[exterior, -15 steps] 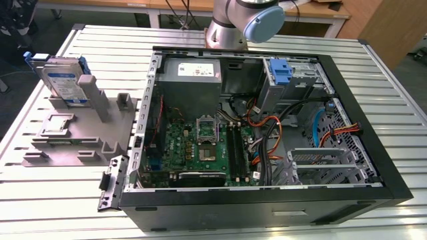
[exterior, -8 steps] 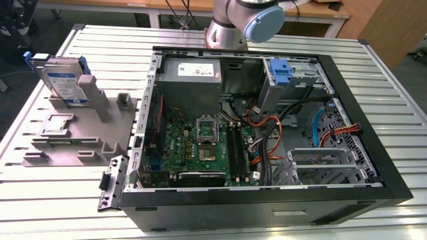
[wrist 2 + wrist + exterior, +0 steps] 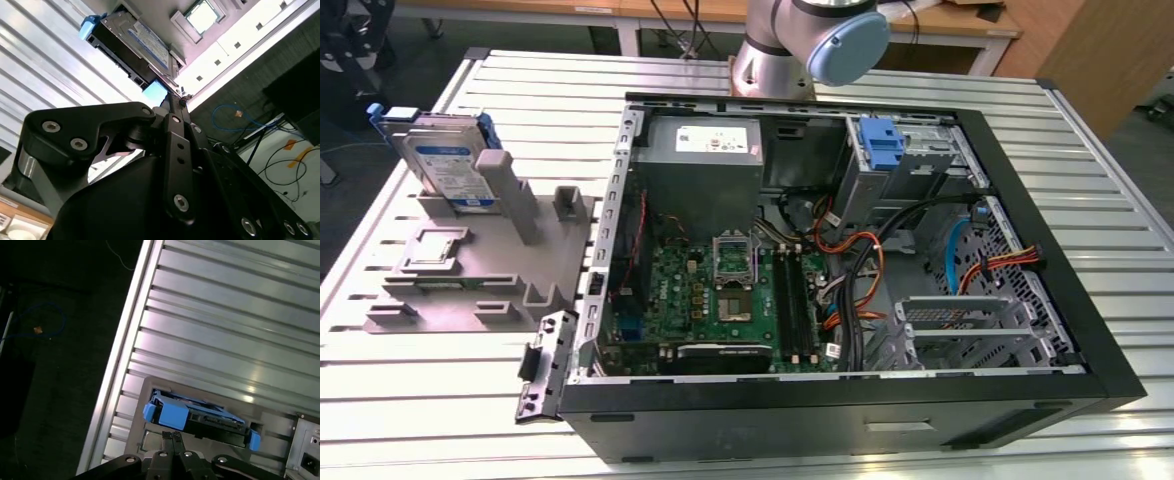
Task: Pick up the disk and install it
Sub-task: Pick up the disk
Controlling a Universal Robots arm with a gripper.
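Observation:
The disk (image 3: 450, 162), a silver drive with a white and blue label in a blue carrier frame, stands on edge at the far end of the grey stand (image 3: 480, 262), on the exterior view's left. In the first wrist view the disk (image 3: 200, 418) lies just beyond my gripper (image 3: 173, 436), whose two black fingers are pressed together with nothing between them. In the second wrist view the same shut fingertips (image 3: 172, 102) sit close to the blue end of the disk (image 3: 135, 42), apart from it.
An open computer case (image 3: 1107, 330) takes up the middle of the slatted metal table (image 3: 400, 400); inside it are a motherboard (image 3: 720, 285), cables, a blue bracket (image 3: 881, 145) in the far bay and a metal drive cage (image 3: 961, 322). The arm's base (image 3: 781, 45) stands behind the case.

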